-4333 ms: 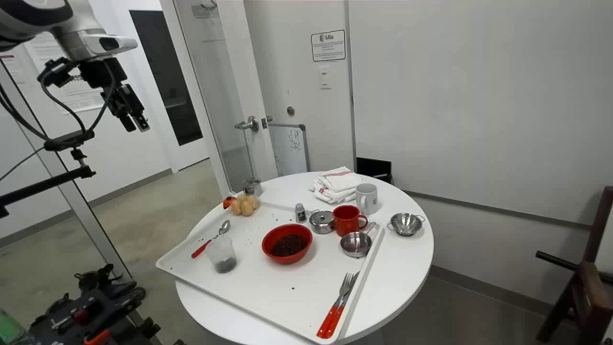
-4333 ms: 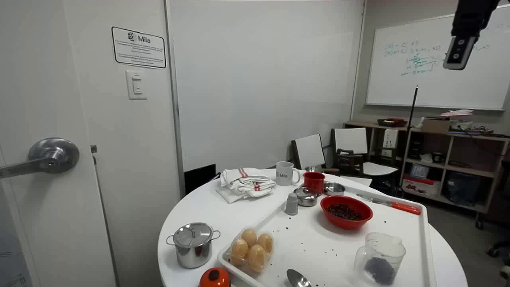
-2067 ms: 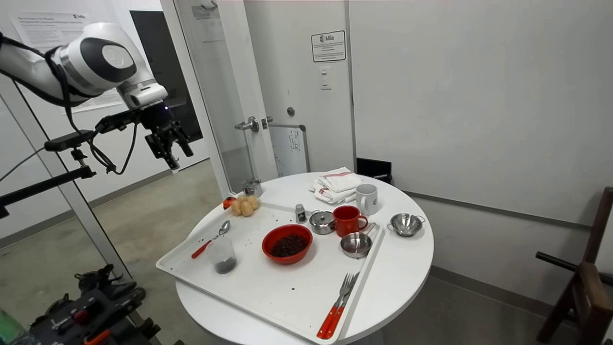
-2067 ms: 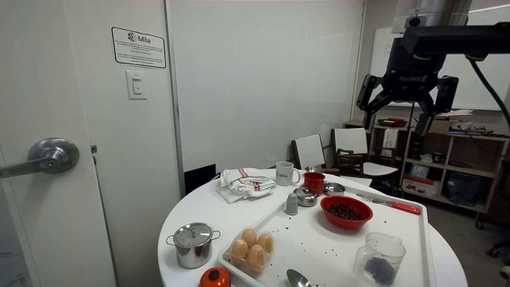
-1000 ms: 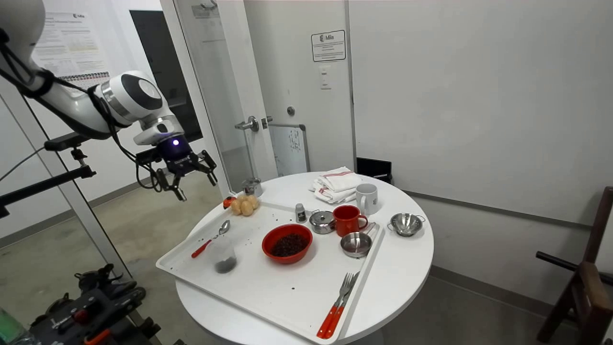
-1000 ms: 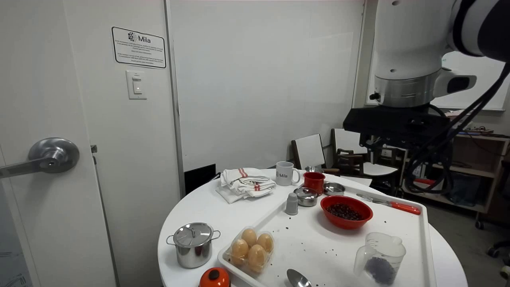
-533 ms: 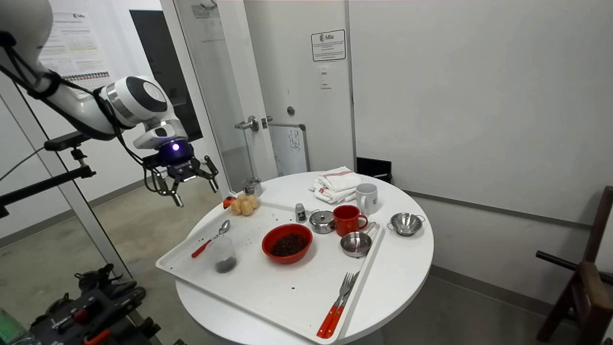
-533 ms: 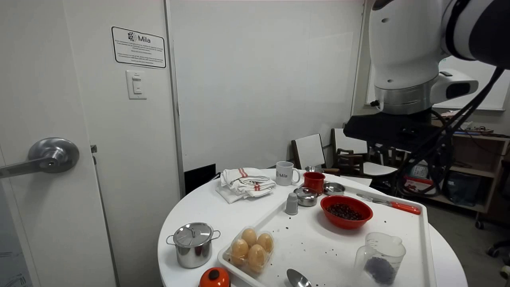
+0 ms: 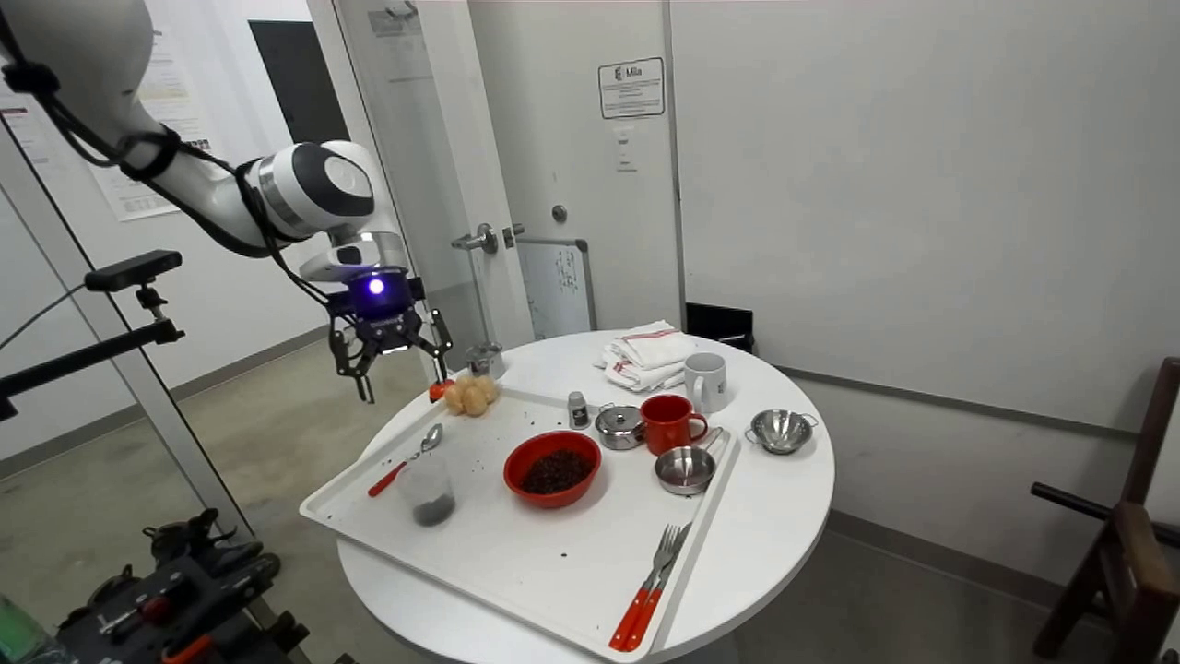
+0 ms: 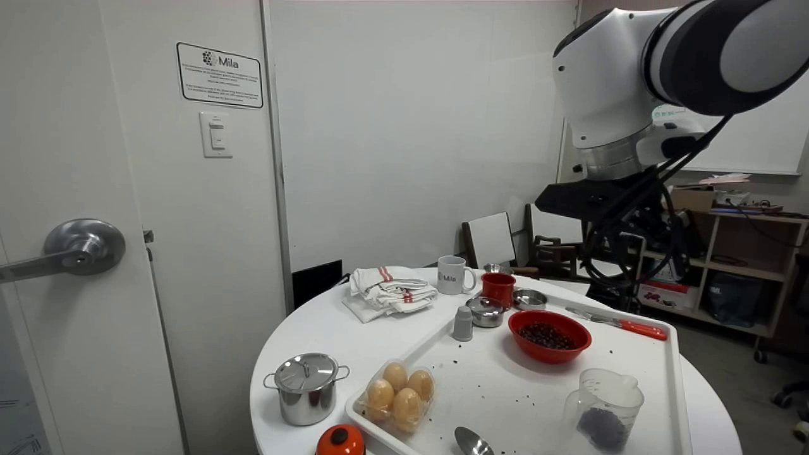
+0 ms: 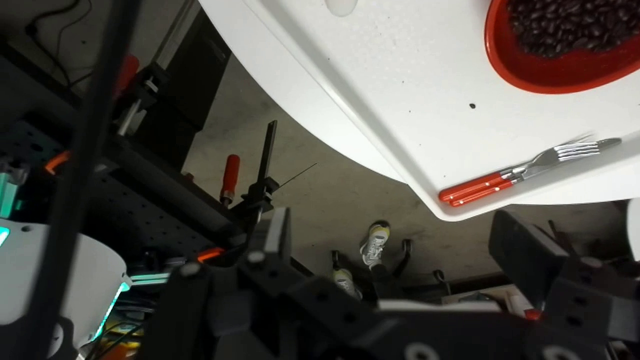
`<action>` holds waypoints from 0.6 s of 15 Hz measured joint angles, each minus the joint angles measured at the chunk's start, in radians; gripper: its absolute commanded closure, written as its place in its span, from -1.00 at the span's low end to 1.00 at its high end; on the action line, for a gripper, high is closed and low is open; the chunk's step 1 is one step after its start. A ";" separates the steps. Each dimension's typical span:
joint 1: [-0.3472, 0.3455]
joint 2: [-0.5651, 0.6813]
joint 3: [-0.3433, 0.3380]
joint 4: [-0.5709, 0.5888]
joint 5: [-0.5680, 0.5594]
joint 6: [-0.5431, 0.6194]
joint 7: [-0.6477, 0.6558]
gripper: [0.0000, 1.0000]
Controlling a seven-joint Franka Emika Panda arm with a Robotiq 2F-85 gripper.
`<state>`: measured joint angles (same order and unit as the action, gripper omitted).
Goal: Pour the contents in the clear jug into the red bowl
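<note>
Standing upright on the white tray (image 9: 516,563), the clear measuring jug (image 10: 610,397) shows in both exterior views; its plastic is see-through but cloudy, like frosted glass, so that the tray glimmers palely through its upper half; faint measuring marks, too small to read, run along the wall, the rim seems to bulge into a small pouring lip, and a translucent handle (image 10: 572,400) curves out from the side; low inside lie the dark contents (image 10: 602,430), bluish grey through the haze, filling its lower part, their single pieces too blurred to make out; a spoon (image 9: 431,439) lies near the jug; the red bowl (image 9: 553,500), wider than the jug, stands apart from it with bare tray between, and holds a bed of dark, glossy beans (image 11: 575,25), its red wall rising above them; beyond the bowl, on the side away from the jug, stand a red mug (image 9: 666,429), a small lidded pot (image 9: 619,428) and a shallow steel pan (image 9: 684,485); a fork (image 9: 655,570) and a knife (image 9: 670,570), both red-handled, lie side by side along the tray's raised edge; the Robotiq gripper (image 9: 403,385) hangs in the air apart from the jug, its two fingers spread wide, with floor (image 9: 304,424) showing between them.
</note>
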<state>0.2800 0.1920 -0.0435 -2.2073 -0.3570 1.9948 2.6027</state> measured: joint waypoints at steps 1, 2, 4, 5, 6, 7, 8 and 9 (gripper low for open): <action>0.007 0.005 -0.006 0.003 0.004 0.000 0.000 -1.00; 0.013 0.009 -0.008 0.004 0.006 0.000 0.000 -1.00; 0.015 0.011 -0.006 0.004 0.002 0.000 0.000 -1.00; 0.017 0.011 -0.007 0.004 -0.002 0.000 0.000 -1.00; 0.020 0.011 -0.007 0.004 -0.002 0.001 0.000 -1.00; 0.024 0.011 -0.005 0.004 0.001 0.006 0.000 -1.00; 0.030 0.011 -0.005 0.003 0.006 0.017 0.000 -1.00; 0.037 0.011 -0.005 0.002 0.011 0.032 0.000 -1.00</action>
<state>0.3172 0.2027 -0.0482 -2.2048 -0.3462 2.0265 2.6028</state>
